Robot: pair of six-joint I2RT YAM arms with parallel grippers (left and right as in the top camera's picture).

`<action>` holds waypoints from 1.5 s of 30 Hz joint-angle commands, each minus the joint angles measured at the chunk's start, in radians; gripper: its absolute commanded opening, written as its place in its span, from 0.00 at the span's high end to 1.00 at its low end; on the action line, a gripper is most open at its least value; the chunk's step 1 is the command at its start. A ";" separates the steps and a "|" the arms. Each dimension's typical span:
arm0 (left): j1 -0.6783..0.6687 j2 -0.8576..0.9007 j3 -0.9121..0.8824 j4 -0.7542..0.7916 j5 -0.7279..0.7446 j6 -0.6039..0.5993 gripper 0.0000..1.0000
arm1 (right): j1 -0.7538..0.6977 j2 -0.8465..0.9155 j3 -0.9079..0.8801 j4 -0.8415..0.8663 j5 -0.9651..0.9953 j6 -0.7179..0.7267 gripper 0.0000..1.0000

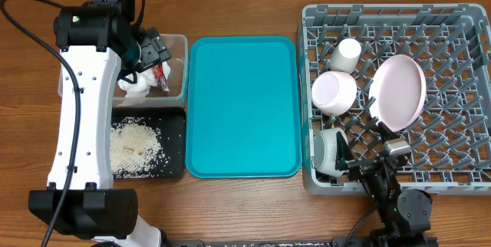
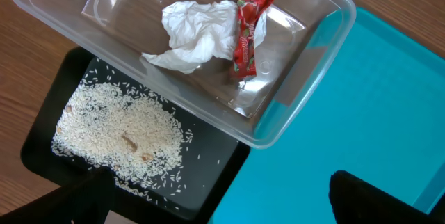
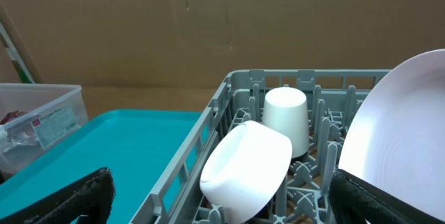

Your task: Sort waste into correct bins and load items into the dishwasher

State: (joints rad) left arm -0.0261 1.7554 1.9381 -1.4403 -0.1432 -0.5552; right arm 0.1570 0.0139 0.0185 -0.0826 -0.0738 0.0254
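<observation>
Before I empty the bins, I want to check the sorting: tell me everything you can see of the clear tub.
The clear tub is a rectangular, see-through plastic box with rounded corners and a label on one end wall. It stands upright on the wooden table, alongside the black tray and beside the teal tray. Inside lie a crumpled white napkin and a red wrapper, touching each other.

Overhead: left arm (image 1: pixel 80 109) covers the clear tub's (image 1: pixel 178 47) left end. Left wrist view: black tray (image 2: pixel 215 168) runs off the bottom edge. Right wrist view: plate (image 3: pixel 403 140) cut off right and bottom; tub cut off left, contents blurred.
</observation>
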 commanded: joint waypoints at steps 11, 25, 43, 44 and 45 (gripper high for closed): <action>0.000 -0.002 0.007 0.002 -0.009 0.002 0.00 | -0.002 -0.011 -0.011 0.004 0.003 -0.011 0.00; -0.001 -0.003 0.007 0.002 -0.013 0.002 0.00 | -0.002 -0.011 -0.011 0.004 0.003 -0.011 0.00; -0.008 -0.504 0.007 0.002 -0.013 0.002 0.00 | -0.002 -0.011 -0.011 0.004 0.003 -0.011 0.00; -0.008 -0.540 0.007 0.002 -0.013 0.002 0.00 | -0.002 -0.011 -0.011 0.004 0.003 -0.011 0.00; -0.008 -0.579 0.005 0.002 -0.013 0.002 0.00 | -0.002 -0.011 -0.011 0.004 0.003 -0.011 0.00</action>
State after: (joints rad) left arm -0.0261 1.2602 1.9377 -1.4395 -0.1436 -0.5552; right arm 0.1570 0.0139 0.0185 -0.0822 -0.0738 0.0219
